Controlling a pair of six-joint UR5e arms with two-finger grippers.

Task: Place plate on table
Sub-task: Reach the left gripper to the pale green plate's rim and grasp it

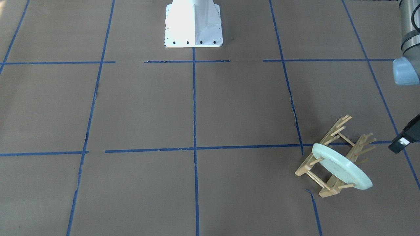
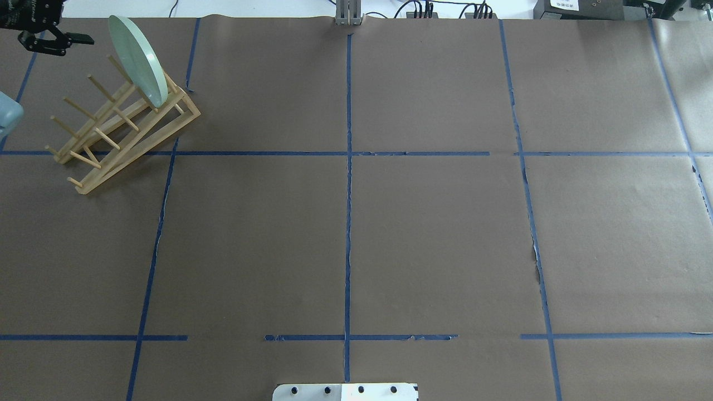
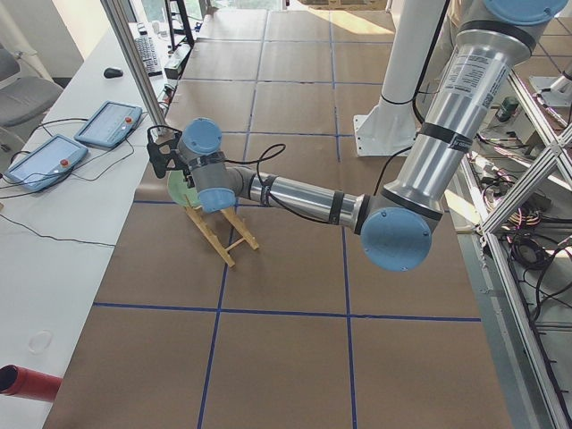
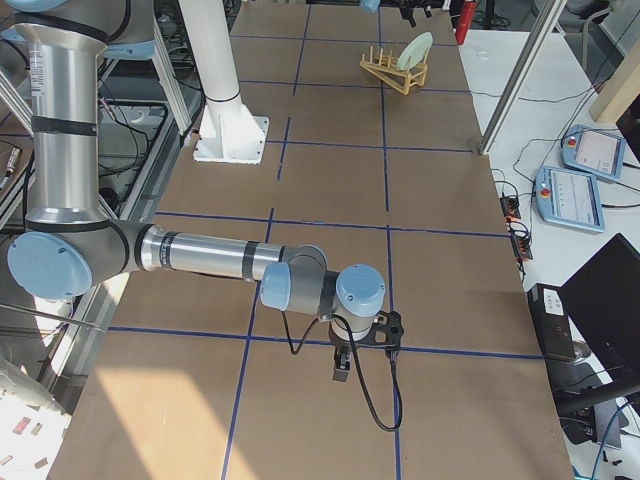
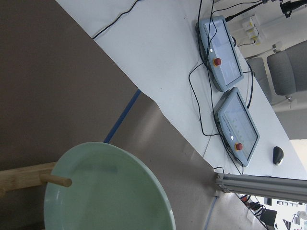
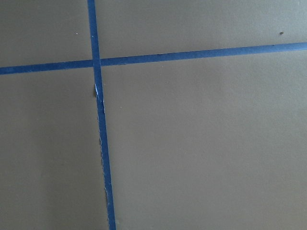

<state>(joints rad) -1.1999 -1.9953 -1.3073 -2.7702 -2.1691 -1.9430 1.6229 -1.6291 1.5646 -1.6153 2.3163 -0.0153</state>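
The pale mint-green plate (image 2: 136, 58) stands on edge between the pegs of a wooden rack (image 2: 120, 133) at the far left of the table (image 2: 434, 234). It also shows in the front-facing view (image 1: 341, 170) and fills the bottom of the left wrist view (image 5: 105, 191). My left gripper (image 2: 58, 43) hovers just left of the plate, apart from it, with its jaws open and empty. My right gripper (image 4: 342, 362) shows only in the exterior right view, low over bare table near its right end; it is open.
The robot's white base (image 1: 193, 24) stands at the middle of the near edge. Beyond the table's far edge lie two teach pendants (image 5: 225, 86) with cables on a white bench. A metal post (image 3: 134, 67) rises near the rack.
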